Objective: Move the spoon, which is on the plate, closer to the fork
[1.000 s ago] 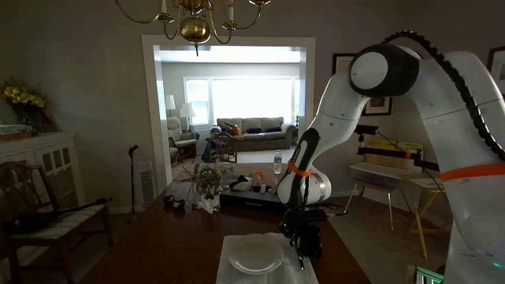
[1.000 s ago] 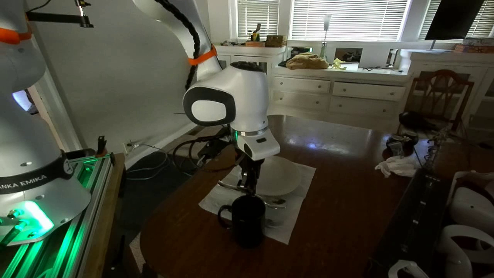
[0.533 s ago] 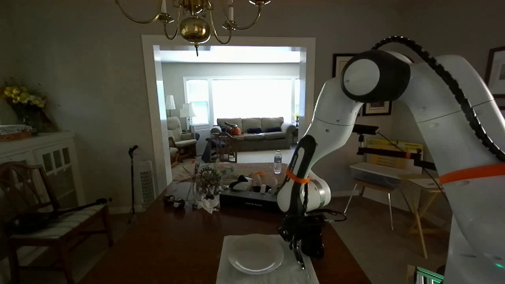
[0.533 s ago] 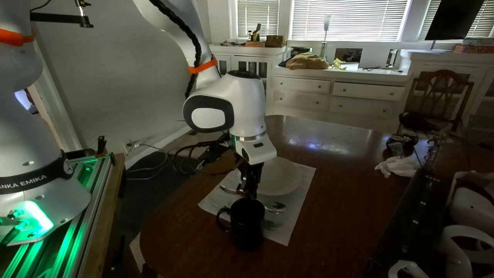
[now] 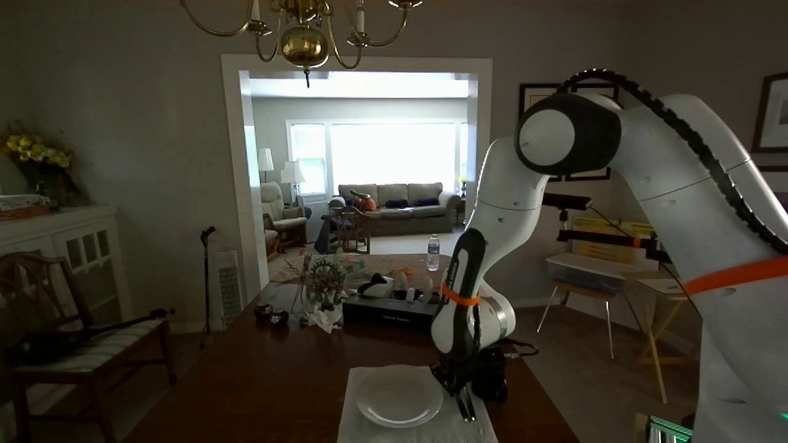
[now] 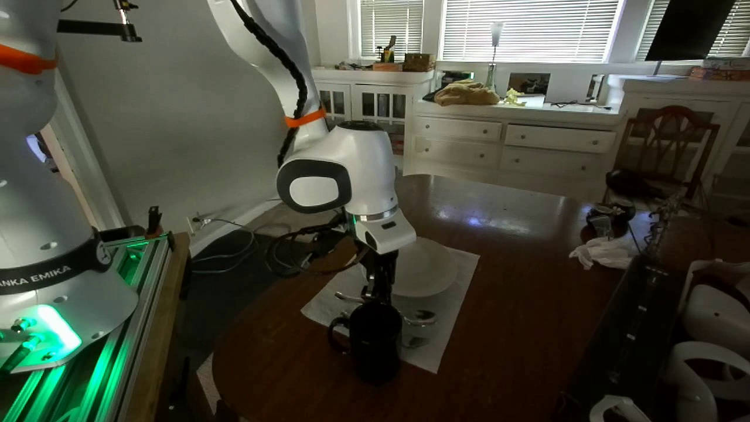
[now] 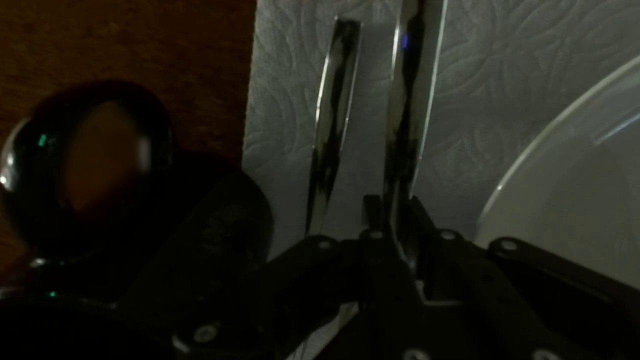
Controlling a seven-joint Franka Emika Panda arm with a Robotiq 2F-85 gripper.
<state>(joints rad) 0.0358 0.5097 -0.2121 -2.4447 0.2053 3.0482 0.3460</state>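
Your gripper [image 7: 395, 209] had the spoon [image 7: 412, 90] pinched by its handle, off the plate [image 7: 590, 215], between it and what was presumably the fork [image 7: 333, 120]; whether the spoon cleared the mat [image 7: 285, 105], I couldn't tell. The step seemed to call for a short, low sideways shift, both handles near parallel, stopping short of the black mug [image 6: 375, 343], then a gentle release.

A home's dining room: a brass chandelier [image 5: 304, 46] hangs above the wooden table [image 5: 289, 375], a striped-seat chair [image 5: 86, 362] stands near the table, white drawers [image 6: 542, 139] sit below windows [image 6: 530, 29] with blinds [image 6: 391, 22] on one side of it, and on another a wide opening [image 5: 357, 64] shows a sofa [image 5: 394, 223].
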